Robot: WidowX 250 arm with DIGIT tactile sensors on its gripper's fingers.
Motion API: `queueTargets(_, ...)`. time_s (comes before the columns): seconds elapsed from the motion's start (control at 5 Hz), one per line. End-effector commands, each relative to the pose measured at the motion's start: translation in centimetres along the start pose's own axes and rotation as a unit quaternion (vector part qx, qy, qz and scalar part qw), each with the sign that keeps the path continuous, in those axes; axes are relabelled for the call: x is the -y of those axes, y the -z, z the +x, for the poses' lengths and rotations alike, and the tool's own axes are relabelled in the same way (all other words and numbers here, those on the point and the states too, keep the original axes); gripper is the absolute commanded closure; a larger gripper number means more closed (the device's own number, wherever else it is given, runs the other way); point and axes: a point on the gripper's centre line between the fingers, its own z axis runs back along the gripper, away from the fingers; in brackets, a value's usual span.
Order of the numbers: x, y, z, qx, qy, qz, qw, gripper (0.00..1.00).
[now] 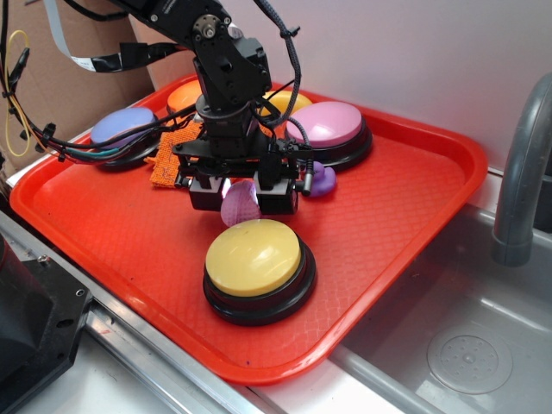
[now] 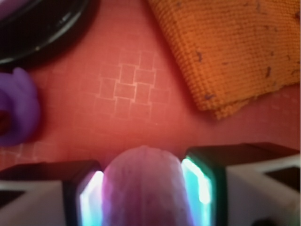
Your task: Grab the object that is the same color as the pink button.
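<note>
Nearest me a yellow button (image 1: 255,257) sits by the tray's (image 1: 405,216) front edge, and just behind it the claw (image 1: 241,200) is closed snugly on the small pink ball (image 1: 239,205), both pads (image 2: 92,200) pressed against its sides. I'd say the grab itself is made, so the next move is a straight lift without loosening. It must clear the purple duck (image 1: 322,180) and the pink button (image 1: 329,126) farther back.

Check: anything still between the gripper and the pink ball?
Nothing visible. The pink ball sits between the gripper fingers, both pads against its sides in the wrist view. The purple duck and orange cloth lie off to the sides on the red tray.
</note>
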Motion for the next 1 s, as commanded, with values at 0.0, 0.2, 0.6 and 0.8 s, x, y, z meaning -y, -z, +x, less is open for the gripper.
queueTargets(0.0, 0.0, -9.8, 3.4, -0.01, 0.145, 0.017, 0.989, 1.0)
queueTargets(0.2, -1.7, -14.8, 4.3, 0.003, 0.181, 0.006, 0.983, 1.0)
queueTargets(0.6, -5.0, -21.3, 5.2, 0.01, 0.153, -0.048, 0.987, 1.0)
queueTargets(0.8, -5.7, -20.7, 5.5, -0.007, 0.107, -0.031, 0.994, 1.0)
